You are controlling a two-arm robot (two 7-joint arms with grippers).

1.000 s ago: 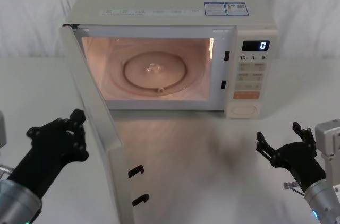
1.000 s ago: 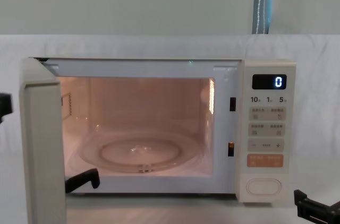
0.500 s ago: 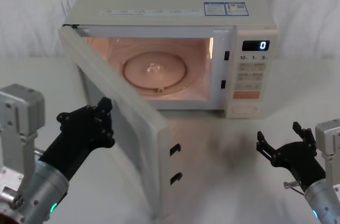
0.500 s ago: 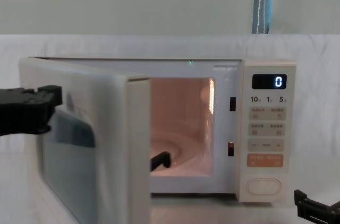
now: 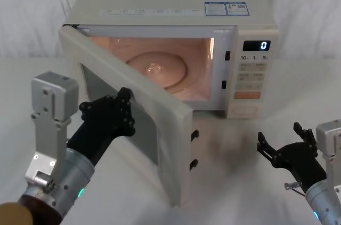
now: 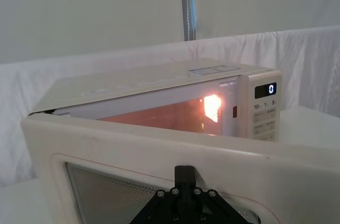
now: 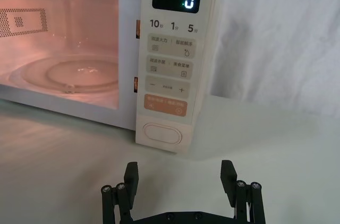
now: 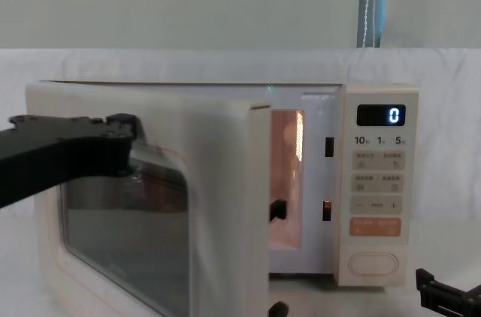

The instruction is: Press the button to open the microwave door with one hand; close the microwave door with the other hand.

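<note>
With the microwave door (image 5: 133, 123) half open in front of the microwave (image 5: 176, 49), the left gripper (image 5: 114, 115), fingers clenched against its window, should push steadily toward the latch side, while the right gripper (image 5: 285, 147) idles released below the button (image 5: 245, 111).

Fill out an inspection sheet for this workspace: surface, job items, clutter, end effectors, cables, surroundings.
Surface: white cloth-covered table.
Microwave: interior lit, display reads 0.
Microwave door: partly open, hinged at the robot's left.
Button: untouched.
Clutter: nothing seen.
Left end effector: against the door's outer face.
Right end effector: open, low, short of the panel.
Cables: a short thin one at the right wrist.
Surroundings: white drape, grey pole behind.
</note>
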